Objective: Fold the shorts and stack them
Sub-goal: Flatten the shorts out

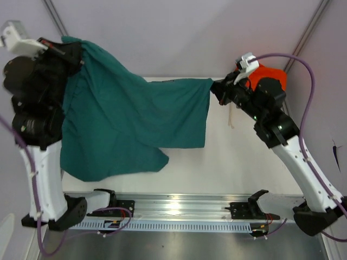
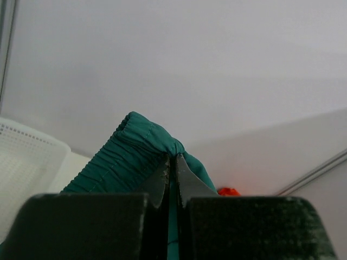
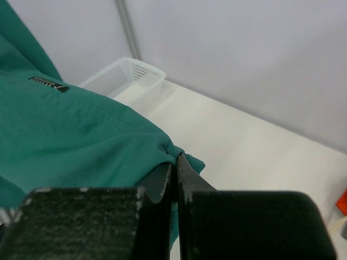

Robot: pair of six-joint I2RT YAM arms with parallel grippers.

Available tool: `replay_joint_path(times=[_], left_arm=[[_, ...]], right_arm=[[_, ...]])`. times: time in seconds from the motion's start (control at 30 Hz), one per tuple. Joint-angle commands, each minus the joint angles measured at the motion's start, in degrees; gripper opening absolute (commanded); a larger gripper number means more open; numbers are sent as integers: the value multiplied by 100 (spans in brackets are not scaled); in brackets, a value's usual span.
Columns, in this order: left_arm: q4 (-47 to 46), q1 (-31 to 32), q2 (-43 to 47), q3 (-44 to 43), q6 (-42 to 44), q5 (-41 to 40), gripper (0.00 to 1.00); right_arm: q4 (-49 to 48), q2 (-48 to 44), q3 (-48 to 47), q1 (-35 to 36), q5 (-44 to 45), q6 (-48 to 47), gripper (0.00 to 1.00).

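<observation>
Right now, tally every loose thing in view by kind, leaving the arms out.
teal shorts: 1
orange garment: 1
white basket: 1
Total: 3

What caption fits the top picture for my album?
The left gripper and right gripper hold the green shorts up between them over the table.

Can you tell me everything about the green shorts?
The shorts are teal-green and look like soft, thin cloth. They hang stretched out in the air, unfolded and wrinkly. The left tool pinches the gathered elastic waistband up high; the right tool pinches another edge. A small dark label is sewn on. The loose bottom droops toward the white table; whether it touches is unclear.
</observation>
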State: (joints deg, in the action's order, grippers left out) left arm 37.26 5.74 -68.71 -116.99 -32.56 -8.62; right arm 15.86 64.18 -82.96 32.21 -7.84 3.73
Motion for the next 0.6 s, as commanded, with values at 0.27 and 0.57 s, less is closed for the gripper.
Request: replay_joint_path(times=[0.27,0.57], left_arm=[[-606,-46,-1645,-708,-49,229,0],[-781,-46,-1629,-553,-119,528,0]], right_arm=[[-742,1604,-1264,-1558,-1325,778,0],[-680,1405,-1390,-1612,-1642,682,0]])
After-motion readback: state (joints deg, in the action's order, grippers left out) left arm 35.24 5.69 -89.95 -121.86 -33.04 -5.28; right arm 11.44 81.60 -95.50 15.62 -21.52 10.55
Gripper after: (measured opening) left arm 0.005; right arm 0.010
